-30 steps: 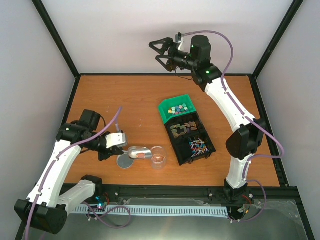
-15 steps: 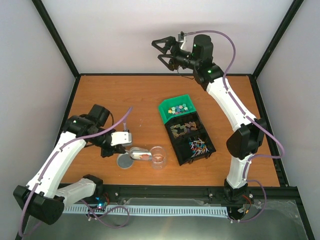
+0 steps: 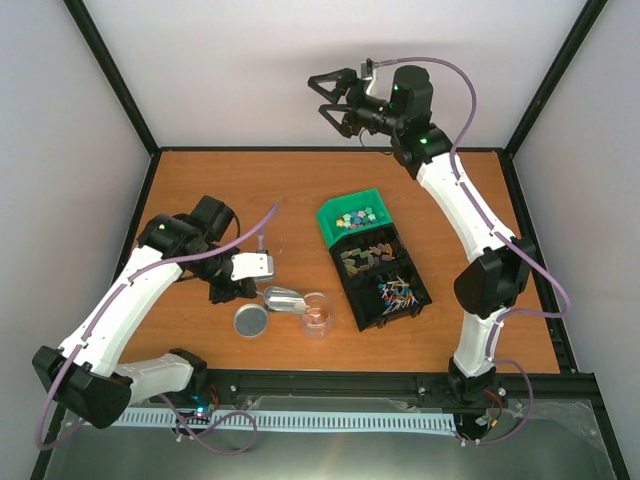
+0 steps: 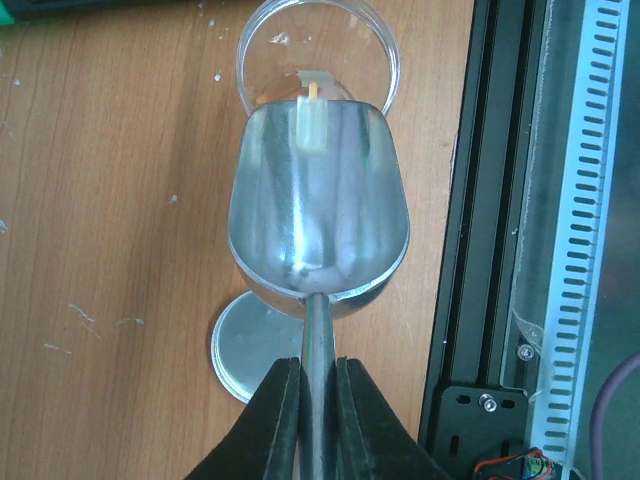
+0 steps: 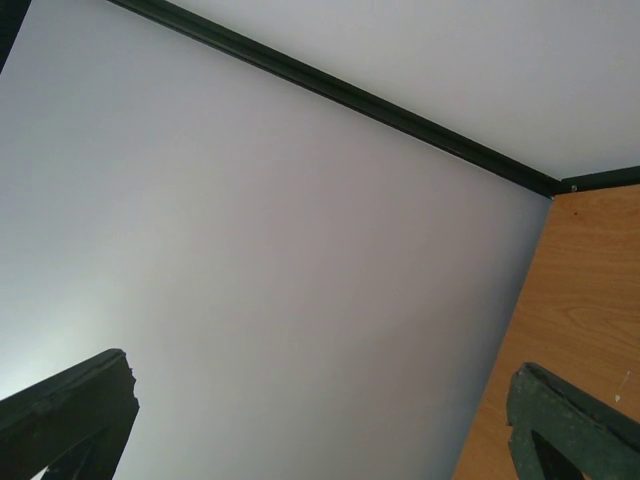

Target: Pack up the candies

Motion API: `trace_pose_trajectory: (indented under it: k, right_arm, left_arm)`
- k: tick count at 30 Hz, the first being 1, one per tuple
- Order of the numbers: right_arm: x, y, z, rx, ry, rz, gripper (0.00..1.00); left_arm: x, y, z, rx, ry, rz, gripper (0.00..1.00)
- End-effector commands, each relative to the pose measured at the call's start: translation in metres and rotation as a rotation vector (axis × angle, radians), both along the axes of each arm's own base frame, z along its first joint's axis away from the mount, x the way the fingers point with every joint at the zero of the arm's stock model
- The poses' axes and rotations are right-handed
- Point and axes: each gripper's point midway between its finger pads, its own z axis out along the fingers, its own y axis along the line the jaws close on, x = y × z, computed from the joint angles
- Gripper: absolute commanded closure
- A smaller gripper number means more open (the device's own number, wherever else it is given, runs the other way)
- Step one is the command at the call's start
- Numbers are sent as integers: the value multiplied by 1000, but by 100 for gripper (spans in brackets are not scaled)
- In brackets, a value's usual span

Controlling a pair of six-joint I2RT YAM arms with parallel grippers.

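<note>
Clock directions are read on the top view, with 12 o'clock at the far edge of the table (image 3: 200, 190).

- The left gripper (image 4: 318, 420) is found at 8 o'clock from the table centre. Its jaws are clenched on the thin handle of a metal scoop (image 4: 318, 210).
- The scoop is pointed toward 4 o'clock, and its mouth is held over the rim of a clear cup (image 4: 385, 50). In the left wrist view the bowl appears bare except for a pale patch at the front lip. Whether that patch is a candy or a reflection cannot be told.
- The cup is standing upright at 6 o'clock from the centre. A small pinkish heap is seen at its bottom in the top view.
- A round metal lid (image 3: 250, 321) is lying flat at 9 o'clock from the cup, just beside it and partly under the scoop handle.
- The candies (image 3: 355, 216) are heaped in a green bin (image 3: 330, 222) just toward 12 o'clock from the centre. Blue, yellow, white and green pieces are made out.
- A black tray (image 3: 352, 300) is set against the bin at its 5 o'clock side. Brown lumps are held in its farther compartment and coloured sticks in the other.
- The right gripper (image 3: 325, 95) is raised high beyond the 12 o'clock edge, against the back wall. Its jaws are spread wide and nothing is held between them.
</note>
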Motion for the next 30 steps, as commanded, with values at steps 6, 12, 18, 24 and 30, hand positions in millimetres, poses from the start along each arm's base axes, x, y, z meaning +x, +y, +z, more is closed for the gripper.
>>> trace_pose_trajectory:
  k: [6,12,18,24,30]
  right_arm:
    - [-13,-33,10,-66,-154,15,0]
    - [-19,-65,-32,-220,-172,-13,0]
    - [-43,-104,-80,-430,-228,-32,0]
    - [-70,-150,-137,-722,-272,-4,0]
    - [-97,-185,-195,-971,-246,79,8]
  left_arm:
    - [4,-3,23,-2,-18,14,99]
    - [5,-1,24,12,-18,16,99]
    - [23,-10,44,-37,-51,94,99]
    - [64,-29,51,-54,36,306,99]
    - [111,-40,56,6,56,419,99]
